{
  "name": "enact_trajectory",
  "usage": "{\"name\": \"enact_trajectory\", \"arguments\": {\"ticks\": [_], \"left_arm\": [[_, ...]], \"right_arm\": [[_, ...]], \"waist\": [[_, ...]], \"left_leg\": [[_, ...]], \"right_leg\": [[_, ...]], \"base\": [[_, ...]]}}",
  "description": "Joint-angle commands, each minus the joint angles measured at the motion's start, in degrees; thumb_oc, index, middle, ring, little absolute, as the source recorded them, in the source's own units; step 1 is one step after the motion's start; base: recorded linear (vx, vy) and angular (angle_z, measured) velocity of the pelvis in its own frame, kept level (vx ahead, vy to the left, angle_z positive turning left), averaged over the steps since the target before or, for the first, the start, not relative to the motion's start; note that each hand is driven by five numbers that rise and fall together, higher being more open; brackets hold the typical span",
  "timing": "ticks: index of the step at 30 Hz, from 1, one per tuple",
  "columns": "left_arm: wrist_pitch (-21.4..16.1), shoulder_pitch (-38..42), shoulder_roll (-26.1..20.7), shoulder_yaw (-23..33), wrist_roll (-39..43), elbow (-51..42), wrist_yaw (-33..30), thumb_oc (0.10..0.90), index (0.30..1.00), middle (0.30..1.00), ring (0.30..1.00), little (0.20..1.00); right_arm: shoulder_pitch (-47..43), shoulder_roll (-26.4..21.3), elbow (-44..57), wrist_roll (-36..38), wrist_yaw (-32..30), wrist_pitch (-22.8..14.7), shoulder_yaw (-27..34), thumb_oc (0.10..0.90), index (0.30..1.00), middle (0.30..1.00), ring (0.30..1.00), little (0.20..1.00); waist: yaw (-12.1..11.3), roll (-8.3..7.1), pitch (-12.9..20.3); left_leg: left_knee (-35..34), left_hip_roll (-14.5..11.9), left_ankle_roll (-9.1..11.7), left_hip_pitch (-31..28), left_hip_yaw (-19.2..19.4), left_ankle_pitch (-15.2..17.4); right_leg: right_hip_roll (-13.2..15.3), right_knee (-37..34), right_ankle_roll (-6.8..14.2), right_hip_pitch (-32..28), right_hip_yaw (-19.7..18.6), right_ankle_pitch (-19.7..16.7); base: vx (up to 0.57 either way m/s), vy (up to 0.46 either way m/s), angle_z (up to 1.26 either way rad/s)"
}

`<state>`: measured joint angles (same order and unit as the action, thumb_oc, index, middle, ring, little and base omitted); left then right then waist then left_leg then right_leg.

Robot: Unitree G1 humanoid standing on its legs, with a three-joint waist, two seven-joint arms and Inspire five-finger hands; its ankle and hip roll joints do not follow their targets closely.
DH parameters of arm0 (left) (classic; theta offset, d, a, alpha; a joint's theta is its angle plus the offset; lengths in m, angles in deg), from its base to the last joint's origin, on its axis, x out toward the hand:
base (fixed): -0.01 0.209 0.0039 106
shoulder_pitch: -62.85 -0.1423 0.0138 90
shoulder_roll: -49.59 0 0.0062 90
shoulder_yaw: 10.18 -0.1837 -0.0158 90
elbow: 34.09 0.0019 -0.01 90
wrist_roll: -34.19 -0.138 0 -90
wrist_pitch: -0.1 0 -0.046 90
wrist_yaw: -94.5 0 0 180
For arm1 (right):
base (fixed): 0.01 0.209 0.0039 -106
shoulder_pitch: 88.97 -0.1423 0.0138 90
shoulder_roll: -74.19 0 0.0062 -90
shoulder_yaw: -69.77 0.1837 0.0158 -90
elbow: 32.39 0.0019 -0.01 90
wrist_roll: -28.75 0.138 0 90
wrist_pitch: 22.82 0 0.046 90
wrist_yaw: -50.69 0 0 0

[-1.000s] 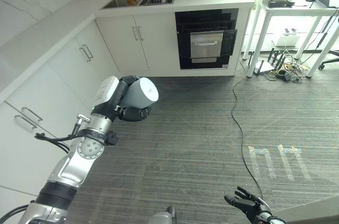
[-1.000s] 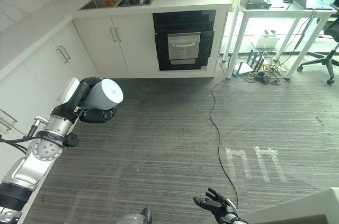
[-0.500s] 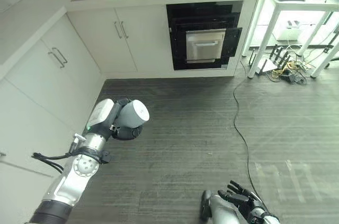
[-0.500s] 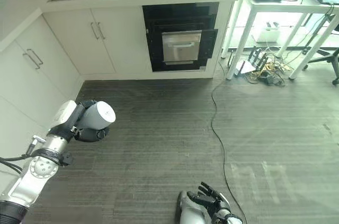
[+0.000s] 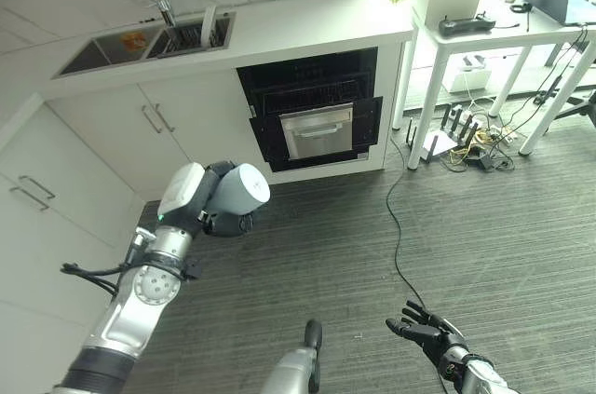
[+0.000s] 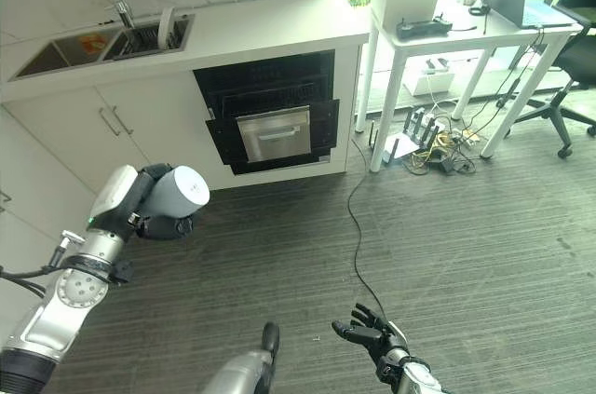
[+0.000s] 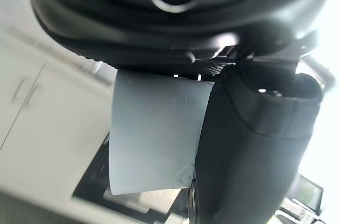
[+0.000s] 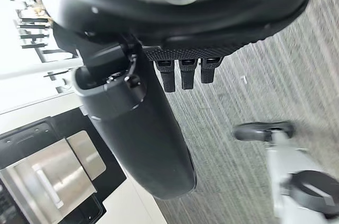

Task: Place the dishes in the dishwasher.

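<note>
A pale grey cup [image 5: 244, 187] lies on its side in my left hand [image 5: 226, 224], whose fingers are curled round it above the dark floor. The left wrist view shows the cup [image 7: 156, 128] pressed between the thumb [image 7: 249, 150] and the palm. The black dishwasher [image 5: 312, 101] stands under the white counter, ahead and to the right of the cup, its steel-fronted door [image 5: 317, 130] slightly ajar. Low near the floor, my right hand [image 5: 424, 329] has its fingers spread and holds nothing; its thumb [image 8: 137, 128] shows straight in its own wrist view.
A sink [image 5: 140, 40] with a tap sits in the counter left of the dishwasher. White cabinets [image 5: 56, 170] line the left side. A white table [image 5: 484, 31] with a tangle of cables stands at the right, and one cable [image 5: 399, 226] trails across the floor.
The whole picture has turned, so the dishwasher now sits nearer the middle. My left hand still holds the cup and my right hand stays low and open.
</note>
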<state>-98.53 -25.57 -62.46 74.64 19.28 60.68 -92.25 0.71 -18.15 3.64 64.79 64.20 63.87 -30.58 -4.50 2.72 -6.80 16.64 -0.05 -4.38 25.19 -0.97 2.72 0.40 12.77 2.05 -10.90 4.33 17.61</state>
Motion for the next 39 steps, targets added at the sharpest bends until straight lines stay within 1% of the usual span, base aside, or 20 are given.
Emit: {"name": "enact_trajectory", "arguments": {"ticks": [1, 4, 6, 10, 11, 12, 13, 15, 16, 19, 24, 25, 26, 27, 30, 32, 34, 36, 37, 39], "left_arm": [[-2.8, 7.2, -5.0, 5.6, -0.4, -6.2, -3.3, 0.4, 0.3, 0.3, 0.3, 0.3], [-3.2, 9.3, -6.1, 3.9, -0.4, -4.2, -2.9, 0.4, 0.3, 0.3, 0.3, 0.3], [-3.4, 11.3, -7.3, 2.7, -0.4, -2.6, -2.4, 0.4, 0.3, 0.3, 0.3, 0.3], [-2.8, 12.5, -9.6, 2.3, 1.2, -0.8, -1.6, 0.4, 0.3, 0.3, 0.3, 0.3], [-2.6, 12.1, -9.8, 2.3, 1.6, -0.8, -1.7, 0.4, 0.3, 0.3, 0.3, 0.3], [-2.6, 11.3, -9.7, 2.7, 1.1, -1.5, -1.6, 0.4, 0.3, 0.3, 0.3, 0.3], [-2.5, 11.0, -9.7, 2.8, 0.7, -1.9, -1.6, 0.4, 0.3, 0.3, 0.3, 0.3], [-1.5, 10.5, -9.5, 3.2, -0.2, -2.9, -2.4, 0.4, 0.3, 0.3, 0.3, 0.3], [-0.4, 10.5, -9.9, 3.0, 0.0, -3.7, -3.1, 0.4, 0.3, 0.3, 0.3, 0.3], [-1.7, 9.7, -10.2, 3.7, -0.2, -4.0, -2.5, 0.4, 0.3, 0.3, 0.3, 0.3], [-1.7, 7.1, -8.7, 4.2, -1.6, -6.2, -3.4, 0.4, 0.3, 0.3, 0.3, 0.3], [-2.3, 6.7, -9.0, 5.2, -0.8, -6.8, -2.5, 0.4, 0.3, 0.3, 0.3, 0.3], [-2.9, 6.6, -9.2, 5.6, -0.3, -6.3, -1.8, 0.4, 0.3, 0.3, 0.3, 0.3], [-3.1, 7.1, -9.2, 5.4, -0.1, -6.0, -1.3, 0.4, 0.3, 0.3, 0.3, 0.3], [-3.0, 7.0, -9.0, 5.0, -0.7, -6.2, -1.3, 0.4, 0.3, 0.3, 0.3, 0.3], [-2.7, 6.7, -8.1, 4.7, -1.6, -7.1, -1.7, 0.4, 0.3, 0.3, 0.3, 0.3], [-3.6, 6.8, -7.0, 4.2, -2.9, -7.5, -1.8, 0.4, 0.3, 0.3, 0.3, 0.3], [-3.4, 6.3, -6.9, 4.8, -4.6, -8.0, -2.3, 0.4, 0.3, 0.3, 0.3, 0.3], [-2.9, 6.6, -7.8, 5.1, -3.9, -7.7, -2.3, 0.4, 0.3, 0.3, 0.3, 0.3], [-2.7, 7.7, -9.2, 4.3, -2.3, -6.2, -2.6, 0.4, 0.3, 0.3, 0.3, 0.3]], "right_arm": [[-0.7, 1.1, 5.6, 1.7, 0.9, -2.9, 0.3, 0.8, 0.9, 0.9, 0.9, 0.9], [-0.3, 1.9, 7.1, 1.5, 0.1, -1.6, 0.2, 0.8, 0.9, 0.9, 0.9, 0.9], [0.2, 3.0, 8.3, 1.6, -0.7, -1.2, -0.3, 0.8, 0.9, 0.9, 0.9, 0.9], [0.6, 3.9, 8.0, 1.1, -0.7, -0.9, -0.8, 0.8, 0.9, 0.9, 0.9, 0.9], [0.2, 4.1, 7.2, 0.8, -0.3, -1.1, -0.9, 0.8, 0.9, 0.9, 0.9, 0.9], [0.0, 3.9, 7.0, 0.6, 0.5, -1.2, -0.9, 0.8, 0.9, 0.9, 0.9, 0.9], [0.0, 3.7, 7.3, 0.6, 0.6, -1.2, -0.8, 0.8, 0.9, 0.9, 0.9, 0.9], [-0.2, 2.5, 7.2, 1.1, 1.8, -1.2, -0.5, 0.8, 0.9, 0.9, 0.9, 0.9], [-0.6, 2.3, 6.6, 1.0, 2.6, -1.3, -0.3, 0.8, 0.9, 0.9, 0.9, 0.9], [-1.0, 2.6, 5.1, 1.0, 3.4, -1.4, 0.3, 0.8, 0.9, 0.9, 0.9, 0.9], [-2.1, 1.3, 4.5, 0.8, 3.7, -0.7, -1.7, 0.8, 0.9, 0.9, 0.9, 0.9], [-2.3, 0.1, 3.1, 1.5, 4.8, -1.9, -1.7, 0.8, 0.9, 0.9, 0.9, 0.9], [-2.3, -0.3, 1.9, 0.8, 5.3, -2.7, -1.2, 0.8, 0.9, 0.9, 0.9, 0.9], [-2.1, -0.5, 1.6, 1.0, 5.3, -2.9, -0.7, 0.8, 0.9, 0.9, 0.9, 0.9], [-2.5, -0.4, 1.1, 1.0, 4.5, -1.9, 0.3, 0.8, 0.9, 0.9, 0.9, 0.9], [-2.4, 0.0, 1.3, 0.8, 3.4, -1.6, 0.5, 0.8, 0.9, 0.9, 0.9, 0.9], [-2.1, 0.4, 1.3, 1.4, 2.0, -1.9, 0.5, 0.8, 0.9, 0.9, 0.9, 0.9], [-2.0, 1.6, 1.6, 2.5, 0.8, -1.4, 0.4, 0.8, 0.9, 0.9, 0.9, 0.9], [-1.7, 2.1, 2.0, 0.9, 0.9, -0.9, 0.4, 0.8, 0.9, 0.9, 0.9, 0.9], [-1.3, 2.9, 0.8, 0.1, 1.2, -1.4, 0.6, 0.8, 0.9, 0.9, 0.9, 0.9]], "waist": [[0.1, -1.17, 3.4], [0.4, -0.94, 3.5], [1.1, -0.39, 3.9], [1.2, 0.34, 3.5], [1.2, 0.49, 3.3], [1.6, 0.33, 2.8], [1.9, 0.1, 2.6], [3.1, -1.24, 1.8], [4.1, -2.0, 1.7], [4.1, -2.06, 1.9], [2.6, -3.03, 2.5], [1.7, -4.76, 1.3], [1.6, -4.97, 0.7], [1.5, -5.0, 0.5], [0.7, -3.56, 0.9], [0.2, -2.22, 0.7], [0.1, -1.75, 0.9], [-0.4, -0.29, 2.5], [0.1, 0.97, 2.5], [1.0, 1.95, 1.9]], "left_leg": [[0.5, -2.3, 5.9, -8.0, 1.7, 0.9], [0.5, -0.5, 4.3, -10.9, 0.2, 2.3], [0.5, 0.7, 2.6, -12.7, -0.2, 3.5], [0.5, 1.7, 0.5, -15.3, 1.0, 5.4], [0.5, 2.0, 0.2, -16.3, 1.0, 6.0], [0.5, 2.6, 0.3, -17.4, 0.3, 6.7], [0.5, 2.9, 0.5, -17.7, -0.1, 6.9], [0.5, 4.4, 0.8, -19.1, -0.7, 8.5], [0.5, 5.4, 0.7, -20.1, -1.9, 10.6], [0.5, 4.9, 0.9, -20.9, -3.4, 11.9], [0.5, 1.1, 3.3, -24.1, -2.4, 9.7], [6.4, 0.2, 4.1, -22.8, 0.1, 2.2], [12.1, -0.8, 4.2, -19.8, 1.6, 1.2], [13.0, -1.0, 4.2, -18.5, 2.5, 1.0], [0.6, 3.4, 3.7, -18.9, 3.1, 2.7], [0.5, 4.3, 4.2, -15.3, 2.5, 3.0], [0.5, 3.9, 4.4, -12.6, 4.1, 2.3], [0.5, 2.7, 3.6, -13.2, 3.4, 4.6], [0.5, 1.7, 3.0, -14.7, 2.9, 5.3], [0.5, 1.4, 2.2, -16.0, 1.7, 6.0]], "right_leg": [[3.4, 4.4, 2.8, 9.4, 1.0, -3.0], [4.5, 4.4, 3.1, 7.2, 2.9, -4.3], [4.6, 4.7, 4.7, 6.1, 4.6, -10.4], [6.7, 16.5, 5.3, 11.5, 6.8, -14.3], [6.3, 16.4, 5.0, 13.2, 7.0, -14.8], [4.0, 10.8, 4.6, 14.3, 7.1, -14.2], [3.8, 7.1, 4.4, 14.6, 6.8, -14.2], [5.9, 4.4, 4.7, 20.2, 4.3, -12.7], [7.8, 4.4, 6.5, 25.7, -0.1, -16.1], [7.2, 4.4, 7.0, 27.0, -2.3, -16.1], [6.0, 4.4, 4.4, 22.5, -0.5, -12.9], [5.4, 4.4, 2.6, 19.2, -1.3, -11.1], [5.0, 4.4, 1.6, 17.6, -1.0, -10.6], [4.8, 4.4, 1.3, 16.8, -0.3, -10.2], [3.6, 4.4, 1.6, 15.9, 0.2, -8.3], [2.2, 4.4, 1.7, 15.1, 0.3, -7.3], [2.0, 4.4, 1.7, 14.6, 1.5, -6.7], [2.4, 4.4, 2.4, 13.2, 6.8, -7.0], [2.3, 4.4, 3.5, 12.2, 8.9, -10.2], [2.6, 7.8, 4.6, 13.8, 8.7, -13.0]], "base": [[0.37, 0.263, -0.42], [0.4, 0.29, 0.07], [0.34, 0.239, 0.45], [0.2, 0.134, 0.42], [0.21, -0.026, 0.21], [0.22, -0.081, 0.24], [0.23, -0.174, 0.35], [0.23, -0.239, 0.07], [0.3, -0.285, -0.15], [0.33, -0.277, 0.22], [0.39, -0.342, 0.44], [0.37, -0.405, 0.07], [0.4, -0.416, 0.11], [0.23, -0.143, 0.26], [0.25, 0.039, 0.01], [0.16, 0.1, -0.05], [0.16, 0.171, -0.28], [0.23, 0.196, -0.4], [0.2, 0.063, -0.35], [0.13, -0.022, -0.12]]}}
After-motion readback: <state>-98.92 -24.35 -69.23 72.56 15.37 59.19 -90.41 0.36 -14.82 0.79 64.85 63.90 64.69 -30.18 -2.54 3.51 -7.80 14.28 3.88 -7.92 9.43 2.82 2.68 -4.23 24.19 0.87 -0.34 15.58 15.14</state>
